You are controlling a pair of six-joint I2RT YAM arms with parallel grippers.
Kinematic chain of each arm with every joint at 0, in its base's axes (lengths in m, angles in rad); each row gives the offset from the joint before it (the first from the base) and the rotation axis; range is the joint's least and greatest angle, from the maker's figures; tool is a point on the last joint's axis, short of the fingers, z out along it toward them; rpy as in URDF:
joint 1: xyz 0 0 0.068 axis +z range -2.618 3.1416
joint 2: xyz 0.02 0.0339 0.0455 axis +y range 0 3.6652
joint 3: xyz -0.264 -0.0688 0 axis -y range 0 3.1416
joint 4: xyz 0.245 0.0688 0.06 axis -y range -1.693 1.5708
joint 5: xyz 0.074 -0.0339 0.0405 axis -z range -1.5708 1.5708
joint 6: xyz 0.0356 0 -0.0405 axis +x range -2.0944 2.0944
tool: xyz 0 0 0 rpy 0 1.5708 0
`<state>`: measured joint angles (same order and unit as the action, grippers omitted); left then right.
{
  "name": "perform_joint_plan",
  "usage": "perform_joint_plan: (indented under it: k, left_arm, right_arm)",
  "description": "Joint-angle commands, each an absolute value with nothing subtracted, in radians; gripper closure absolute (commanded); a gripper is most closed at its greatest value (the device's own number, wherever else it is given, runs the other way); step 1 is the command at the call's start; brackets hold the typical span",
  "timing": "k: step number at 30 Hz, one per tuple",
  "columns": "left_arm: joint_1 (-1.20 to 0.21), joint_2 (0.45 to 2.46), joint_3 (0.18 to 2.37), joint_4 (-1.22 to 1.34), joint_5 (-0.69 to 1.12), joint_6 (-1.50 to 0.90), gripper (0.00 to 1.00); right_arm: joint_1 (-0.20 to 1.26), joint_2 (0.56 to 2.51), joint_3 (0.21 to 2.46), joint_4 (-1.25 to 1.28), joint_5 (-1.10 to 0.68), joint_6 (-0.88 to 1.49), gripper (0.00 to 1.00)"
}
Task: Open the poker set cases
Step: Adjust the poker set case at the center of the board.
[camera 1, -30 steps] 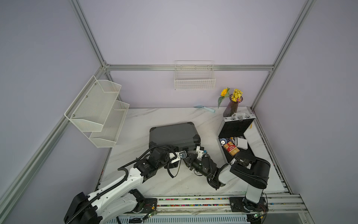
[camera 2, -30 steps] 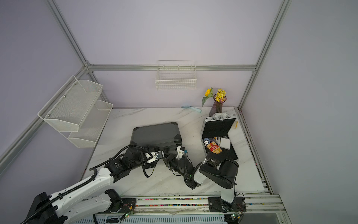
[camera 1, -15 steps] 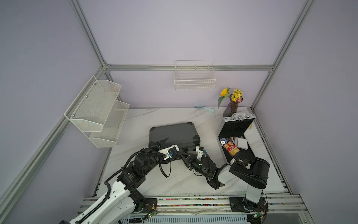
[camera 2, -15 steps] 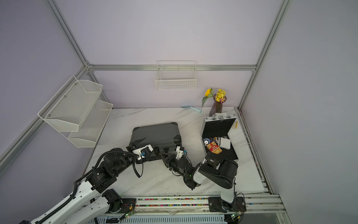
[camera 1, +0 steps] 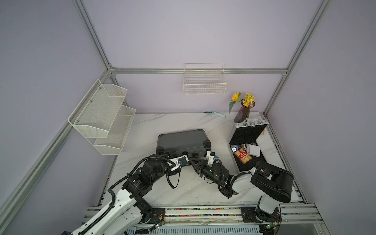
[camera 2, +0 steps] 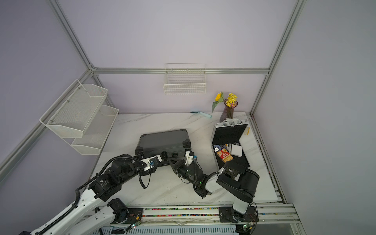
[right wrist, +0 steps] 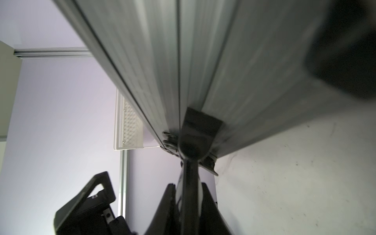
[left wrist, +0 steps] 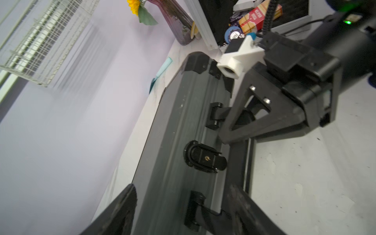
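The larger dark grey poker set case (camera 1: 183, 140) (camera 2: 164, 140) lies shut in the middle of the table. The smaller silver poker set case (camera 1: 247, 134) (camera 2: 227, 132) stands open at the right, cards and chips inside. At the dark case's front wall, my left gripper (camera 1: 183, 157) (left wrist: 183, 211) is open, its fingers (left wrist: 122, 211) either side of a front latch (left wrist: 195, 211), short of the round lock (left wrist: 203, 157). Just to the right, my right gripper (camera 1: 192, 159) (right wrist: 188, 203) is shut on the case's black handle (right wrist: 189, 183).
A vase of yellow flowers (camera 1: 243, 109) stands behind the silver case. A light blue tool (camera 1: 215, 114) lies by the back wall. A white mesh shelf (camera 1: 103, 118) hangs on the left wall and a wire basket (camera 1: 204, 85) on the back wall.
My left arm has swung leftward, and its gripper has shifted a little left along the dark case's front, jaws slightly narrower. The right gripper has stayed on the handle.
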<state>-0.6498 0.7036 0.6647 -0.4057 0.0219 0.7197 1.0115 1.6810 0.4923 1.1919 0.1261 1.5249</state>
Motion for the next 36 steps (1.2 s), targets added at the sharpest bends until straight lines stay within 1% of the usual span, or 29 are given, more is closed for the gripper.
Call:
perform_joint_plan:
  k: [1,5,9,14,18,22,27,29,32,33,36]
  left_arm:
    - [-0.664,0.716,0.774,-0.546,0.121,0.760,0.32]
    - [-0.697,0.741,0.800,-0.569,0.094,0.770,0.32]
    - [-0.729,0.801,0.828,-0.560,0.048,0.813,0.33]
    - [-0.746,0.878,0.877,-0.517,-0.018,0.857,0.38]
    - [-0.756,0.912,0.888,-0.507,-0.078,0.893,0.44]
    - [-0.768,0.920,0.875,-0.503,-0.126,0.925,0.46]
    - [-0.784,0.929,0.837,-0.454,-0.230,0.978,0.48]
    - [-0.790,0.935,0.828,-0.435,-0.256,0.992,0.51]
    - [-0.799,0.944,0.829,-0.422,-0.289,0.999,0.62]
    - [-0.804,0.949,0.828,-0.417,-0.307,1.003,0.64]
    - [-0.820,0.957,0.819,-0.395,-0.345,1.017,0.64]
  right_arm:
    - [1.024,1.530,0.604,1.420,0.065,1.393,1.00]
    - [1.024,1.467,0.665,1.333,0.043,1.327,1.00]
    - [1.020,1.454,0.712,1.286,0.020,1.311,1.00]
    - [1.019,1.461,0.732,1.278,0.002,1.314,1.00]
    - [1.019,1.435,0.721,1.277,0.010,1.305,1.00]
    - [1.019,1.388,0.707,1.259,0.025,1.285,1.00]
    - [1.019,1.340,0.702,1.228,0.027,1.266,1.00]
    - [1.018,1.335,0.701,1.229,0.029,1.266,1.00]
    - [1.018,1.329,0.699,1.229,0.033,1.268,1.00]
    - [1.017,1.326,0.698,1.229,0.035,1.270,1.00]
    - [1.017,1.317,0.698,1.229,0.037,1.266,1.00]
